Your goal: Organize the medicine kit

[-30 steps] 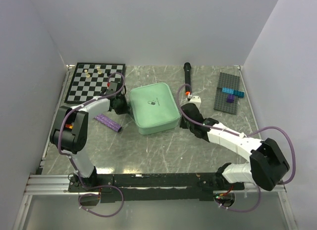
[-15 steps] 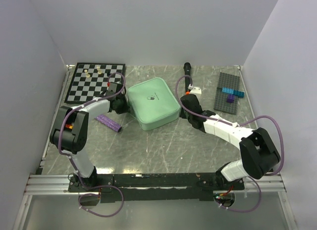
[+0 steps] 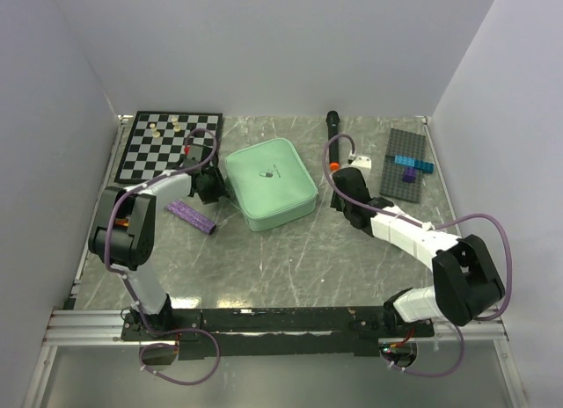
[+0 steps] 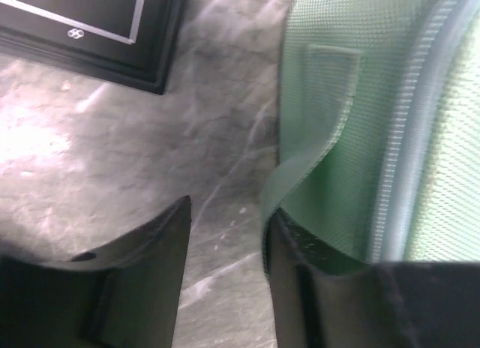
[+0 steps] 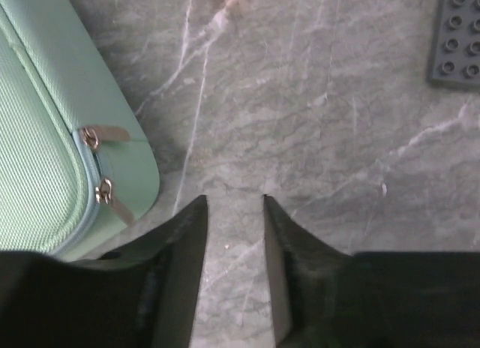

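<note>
The medicine kit [image 3: 268, 184], a mint-green zip case, lies shut in the middle of the table, its pill logo facing up. My left gripper [image 3: 212, 187] is at its left edge. In the left wrist view that gripper [image 4: 229, 207] is open over bare table, and its right finger touches the case's green strap loop [image 4: 304, 172]. My right gripper [image 3: 341, 186] is off the case's right side. In the right wrist view it [image 5: 234, 199] is open with nothing between the fingers, and the case corner with two zip pulls [image 5: 99, 164] is apart from it on the left.
A chessboard [image 3: 167, 144] lies at the back left, with a purple bar [image 3: 192, 216] in front of it. A black microphone with an orange ring [image 3: 333, 135] lies behind my right gripper. A grey studded plate [image 3: 405, 162] carrying purple and blue bricks sits at the back right. White walls enclose the table.
Both grippers have gone from shut to open. My right gripper left the case's right edge and moved back and to the right. The case shifted slightly left and back.
</note>
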Controlling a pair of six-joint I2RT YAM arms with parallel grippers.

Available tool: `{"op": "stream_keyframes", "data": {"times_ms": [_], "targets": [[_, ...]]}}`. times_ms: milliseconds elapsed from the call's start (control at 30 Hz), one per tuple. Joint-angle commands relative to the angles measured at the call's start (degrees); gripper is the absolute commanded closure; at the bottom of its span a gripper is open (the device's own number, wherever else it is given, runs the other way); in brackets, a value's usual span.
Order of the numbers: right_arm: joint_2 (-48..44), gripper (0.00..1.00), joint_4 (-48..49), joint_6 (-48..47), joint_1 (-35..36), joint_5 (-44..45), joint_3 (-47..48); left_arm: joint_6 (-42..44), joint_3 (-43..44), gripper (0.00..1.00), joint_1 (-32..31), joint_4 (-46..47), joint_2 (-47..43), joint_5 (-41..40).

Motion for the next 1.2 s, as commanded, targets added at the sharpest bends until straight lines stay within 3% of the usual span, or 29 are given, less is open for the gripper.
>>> {"op": "stream_keyframes", "data": {"times_ms": [0,133,267,400,467,667,1000,1167], "targets": [[-5.6,0.52,-1.4,-0.5,0.1,1.0,-0.8,-0.7,-1.8,0.47,1.1,-1.6,-3.3,-2.2],[-9.6,0.41,-2.9,-0.7,0.3,0.5,-1.0,-2.6,-3.1,0.32,1.0,-0.3,-9.5,-2.2],[-13.7,0.35,-4.5,-1.1,1.3,0.9,-1.2,-5.3,-7.3,0.26,0.9,5.2,-18.5,0.6],[-18.1,0.33,-7.1,-1.3,2.4,2.5,-1.9,-7.8,-14.2,0.16,0.7,8.8,-30.4,-4.4],[-21.3,0.33,-9.1,-0.1,2.7,4.2,-2.5,-7.1,-15.6,0.04,0.7,7.2,-36.1,-7.2],[-31.1,0.33,-9.7,1.0,2.8,4.3,-9.3,-7.1,-16.4,0.04,0.8,-4.6,-44.9,-17.2],[-33.3,0.36,-13.7,-2.5,6.1,5.8,-3.0,-5.7,-20.0,0.04,1.2,-4.8,-50.4,-12.2],[-30.2,0.36,-14.6,-6.0,15.3,13.2,2.7,-5.1,-19.8,0.04,1.2,-4.8,-52.9,-12.2]]}}
